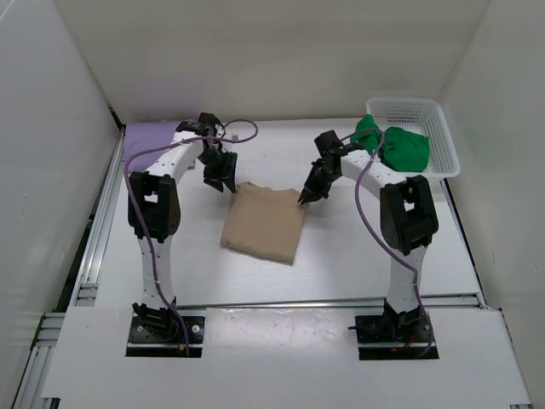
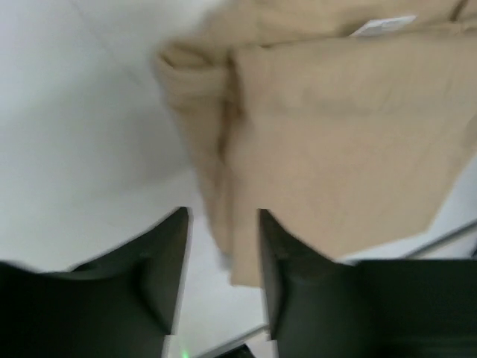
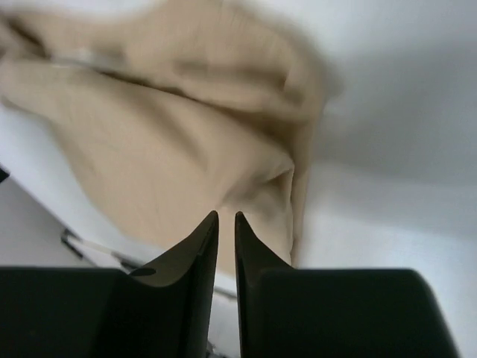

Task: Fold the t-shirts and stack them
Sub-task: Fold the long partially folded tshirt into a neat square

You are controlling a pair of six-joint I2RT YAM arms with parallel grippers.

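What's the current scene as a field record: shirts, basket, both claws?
tan shirt: folded, flat, mid table
lavender shirt: far left corner, partly hidden
green shirt: bunched in basket, part draped over its left rim
basket: white mesh, far right
left claw: open, at tan shirt's far left corner, nothing held
right claw: jaws slightly parted, at tan shirt's far right corner, nothing held
stack: not yet started
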